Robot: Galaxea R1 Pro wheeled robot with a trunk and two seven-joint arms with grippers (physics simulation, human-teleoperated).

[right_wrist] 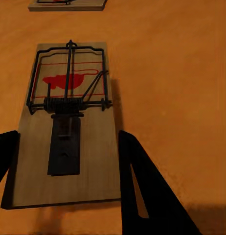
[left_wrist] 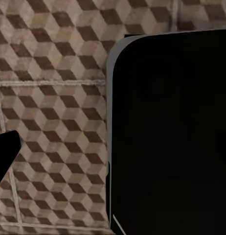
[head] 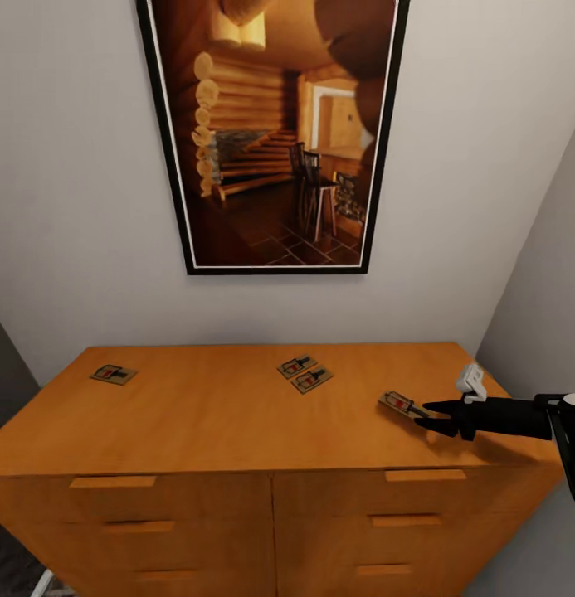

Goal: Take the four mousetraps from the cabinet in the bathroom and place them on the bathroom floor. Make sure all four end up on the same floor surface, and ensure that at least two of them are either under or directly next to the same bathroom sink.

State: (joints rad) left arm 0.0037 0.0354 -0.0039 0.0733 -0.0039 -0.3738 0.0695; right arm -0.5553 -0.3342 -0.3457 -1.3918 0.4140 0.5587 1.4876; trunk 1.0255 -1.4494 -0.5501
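Right end effector [head: 430,414] sits low over the cabinet [head: 237,414] top at its right end, fingers at the nearest mousetrap. In the right wrist view its two dark fingertips [right_wrist: 142,186] straddle the near short end of the nearest mousetrap [right_wrist: 69,127]; one tip looks to be at the board's long edge, the other at the opposite corner. Can't tell if either touches the wood, so can't say if it's gripped yet.

That trap [head: 403,405] is at the right front of the top, wire bar and red mark facing up. Further back, center, two traps [head: 304,373] lie side by side, touching or nearly so. Fourth trap [head: 114,374] is well apart at the far left. These three are on the cabinet top, none of the four on the floor yet.

Left end effector: left wrist view gives bathroom floor [left_wrist: 54,98] tiles, a big dark body and one dark tip at the edge; can't tell released or clenched.

Risks, my read: each board is thin and flat, so closing w/o getting low enough likely slides over it or pushes it along the smooth top. Closing too near the end may let it pivot and tip out on lift. Pads landing on the spring/wire instead of wood edges = poor hold. Right wall is close, little room for the arm to swing.
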